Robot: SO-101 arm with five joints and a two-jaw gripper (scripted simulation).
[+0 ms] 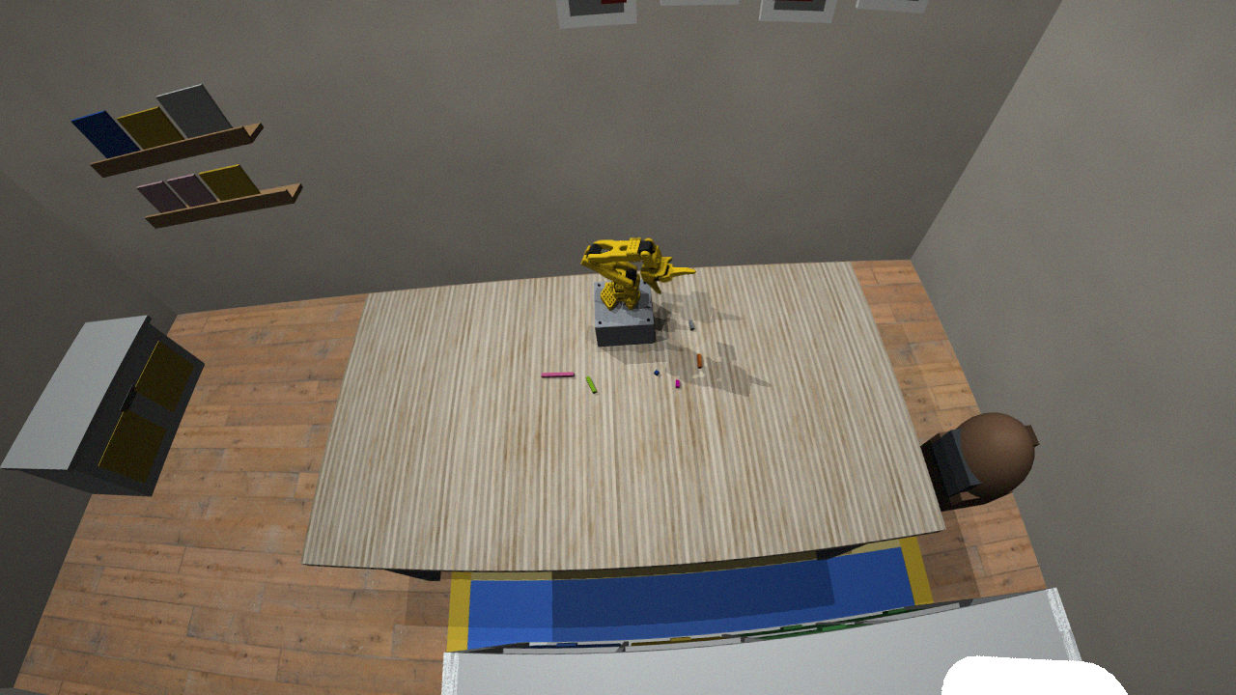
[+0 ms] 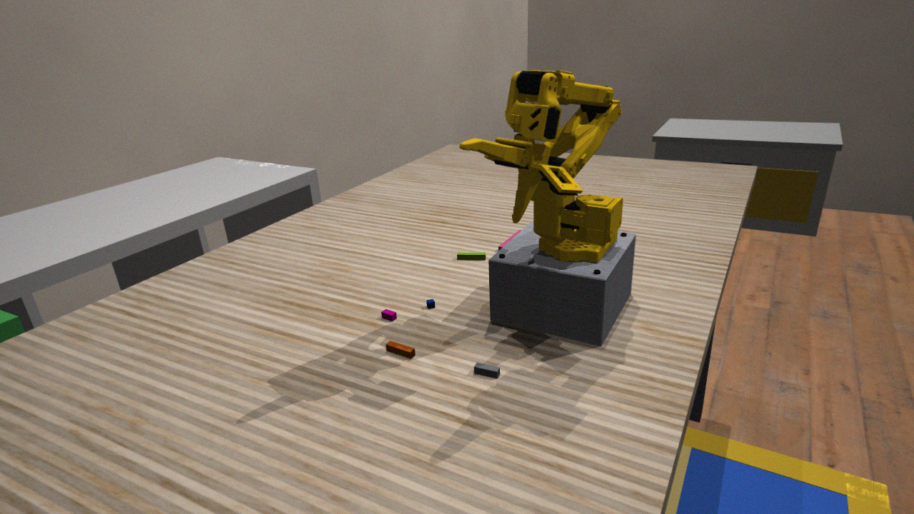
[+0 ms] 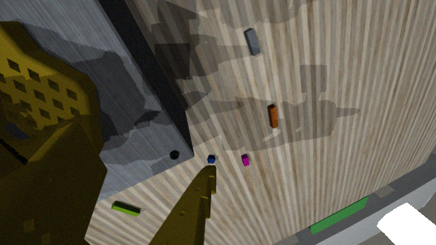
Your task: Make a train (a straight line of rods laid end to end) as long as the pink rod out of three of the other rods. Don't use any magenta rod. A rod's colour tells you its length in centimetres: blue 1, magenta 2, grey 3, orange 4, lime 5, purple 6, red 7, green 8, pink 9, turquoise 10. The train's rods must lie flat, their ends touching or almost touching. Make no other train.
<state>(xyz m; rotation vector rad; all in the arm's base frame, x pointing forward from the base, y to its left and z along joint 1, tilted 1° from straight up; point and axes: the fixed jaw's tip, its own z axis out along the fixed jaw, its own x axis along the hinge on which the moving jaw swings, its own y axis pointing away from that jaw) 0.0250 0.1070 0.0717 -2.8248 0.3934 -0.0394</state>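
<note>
My gripper [image 1: 676, 281] [image 2: 488, 183] is open and empty, high above the table beside the arm's base. A pink rod [image 1: 557, 375] [image 2: 509, 240] lies left of the others in the top view; the wrist view does not show it. A lime rod [image 1: 591, 384] [image 2: 470, 256] [image 3: 125, 209] lies near its right end, at an angle. A blue rod [image 1: 657, 372] [image 2: 430, 303] [image 3: 211, 159], an orange rod [image 1: 700, 361] [image 2: 400, 348] [image 3: 272, 116] and a grey rod [image 1: 691, 324] [image 2: 487, 370] [image 3: 252, 41] lie flat and apart. No rods touch.
A magenta rod [image 1: 677, 383] [image 2: 388, 315] [image 3: 245, 160] lies between the blue and orange rods, nearer the table's front. The arm stands on a grey base block [image 1: 625, 333] [image 2: 546, 306] [image 3: 136, 170] at the back of the striped table [image 1: 484, 484] [image 2: 191, 409]. Arm shadows cross the orange rod's surroundings.
</note>
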